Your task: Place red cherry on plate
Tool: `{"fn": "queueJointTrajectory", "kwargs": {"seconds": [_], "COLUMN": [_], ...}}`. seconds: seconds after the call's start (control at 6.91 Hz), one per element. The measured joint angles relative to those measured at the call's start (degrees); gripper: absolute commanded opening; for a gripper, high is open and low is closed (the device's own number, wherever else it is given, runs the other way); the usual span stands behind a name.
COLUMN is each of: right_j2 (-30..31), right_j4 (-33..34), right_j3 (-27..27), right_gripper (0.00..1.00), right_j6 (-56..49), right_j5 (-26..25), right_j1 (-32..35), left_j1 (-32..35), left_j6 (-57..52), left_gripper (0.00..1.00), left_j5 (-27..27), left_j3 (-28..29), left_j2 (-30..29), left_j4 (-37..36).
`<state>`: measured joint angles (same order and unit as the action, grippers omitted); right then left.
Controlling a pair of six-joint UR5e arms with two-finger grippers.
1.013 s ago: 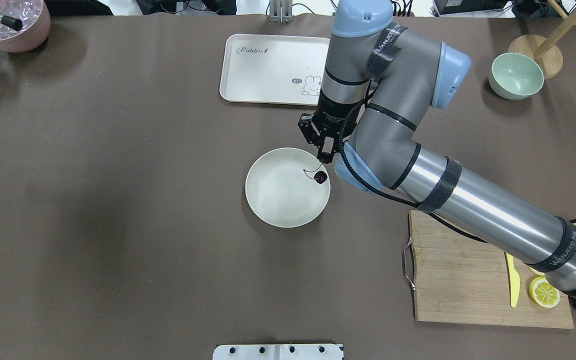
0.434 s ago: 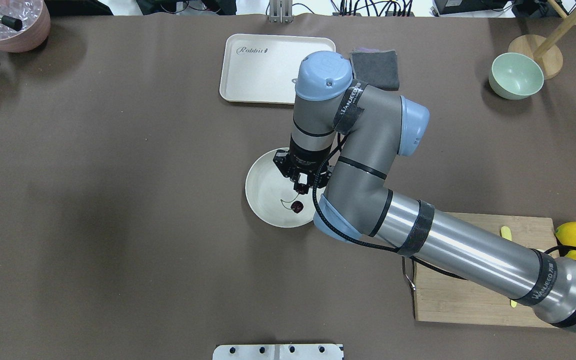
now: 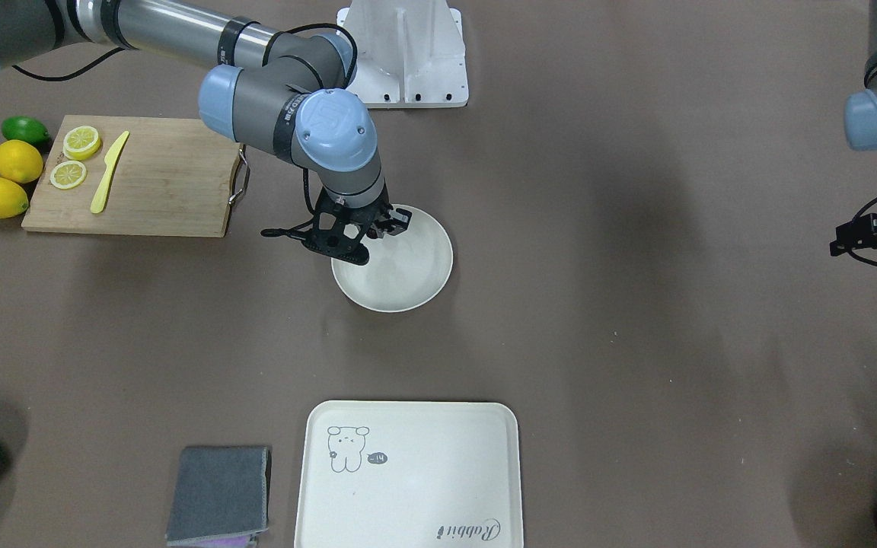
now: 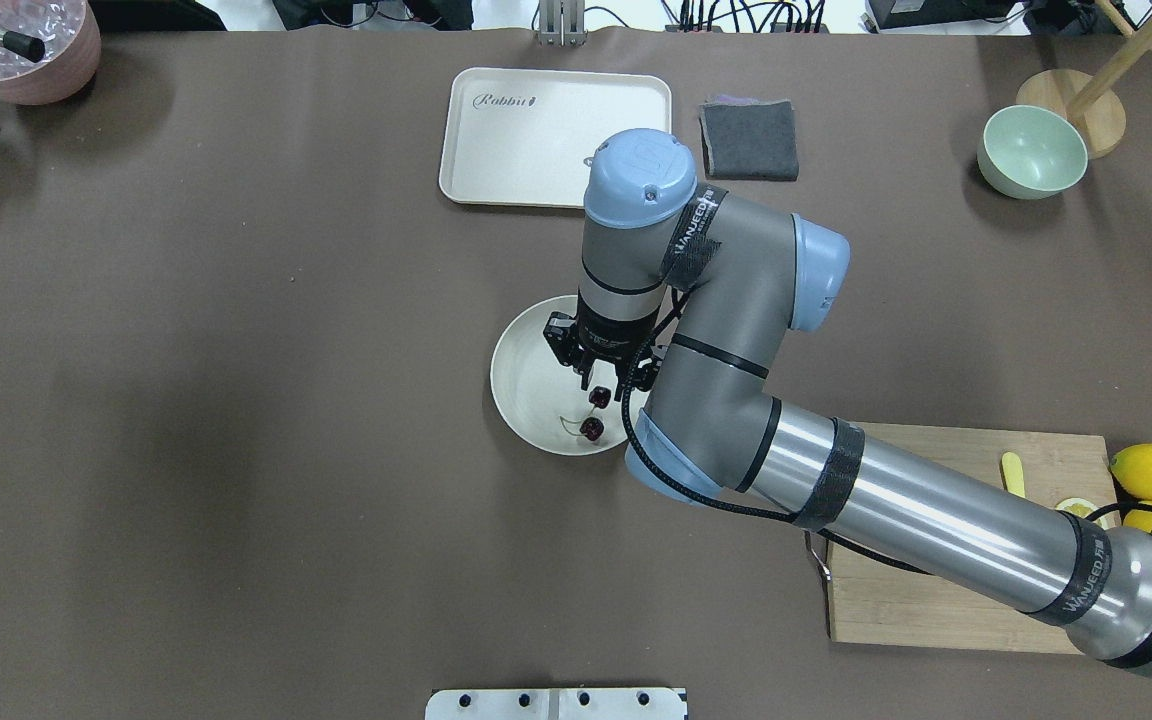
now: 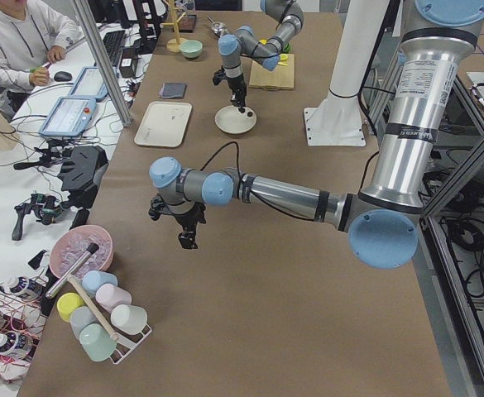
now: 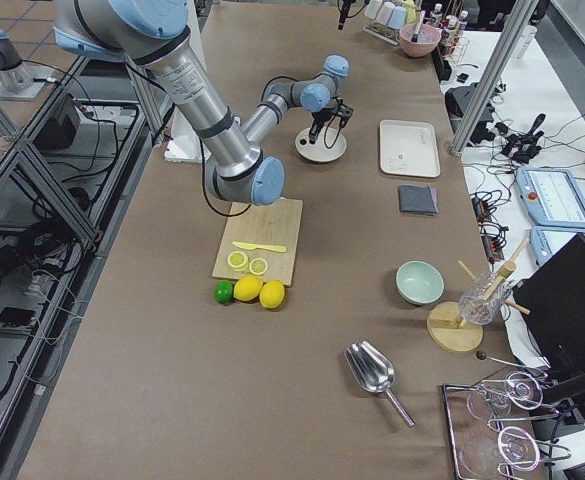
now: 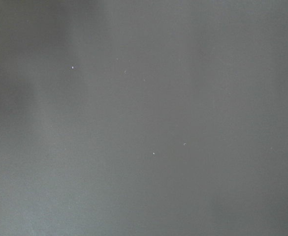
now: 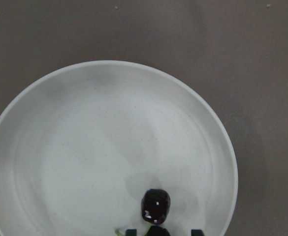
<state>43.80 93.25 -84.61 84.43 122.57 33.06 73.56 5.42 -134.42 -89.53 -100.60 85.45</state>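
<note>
Red cherry (image 4: 592, 428) — near plate (image 4: 526, 385) edge

"Rabbit" printed on the cream tray (image 4: 536, 150), "WANJEED" on the black arm straps (image 4: 691, 240)

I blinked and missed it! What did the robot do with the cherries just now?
The right gripper brought the red cherry in from above the plate's right rim and lowered it onto the plate. Its fingers now stand apart and the cherries lie on the plate, so it seems to have let go. The plate and the tray stayed put.
</note>
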Motion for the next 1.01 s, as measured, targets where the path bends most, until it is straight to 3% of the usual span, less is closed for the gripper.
{"fn": "queueJointTrajectory", "kwargs": {"seconds": [0.29,0.72,1.01], "right_j2": [1.30,9.76,13.87], "right_j4": [0.04,2.29,10.64], "right_j3": [-0.75,-7.49,-11.65], "right_gripper": [1.00,1.00,1.00], "right_j6": [-0.13,-7.76,-21.03], "right_j5": [0.51,6.17,8.77], "right_j1": [0.96,9.14,16.86], "left_j1": [0.00,0.00,-0.30], "left_j6": [-0.01,-0.06,-0.06], "left_gripper": [0.98,0.98,0.98], "left_j5": [0.03,-0.04,-0.05], "left_j3": [0.17,0.39,0.47], "left_j2": [0.00,-0.03,-0.09], "left_j4": [-0.01,0.04,0.03]}}
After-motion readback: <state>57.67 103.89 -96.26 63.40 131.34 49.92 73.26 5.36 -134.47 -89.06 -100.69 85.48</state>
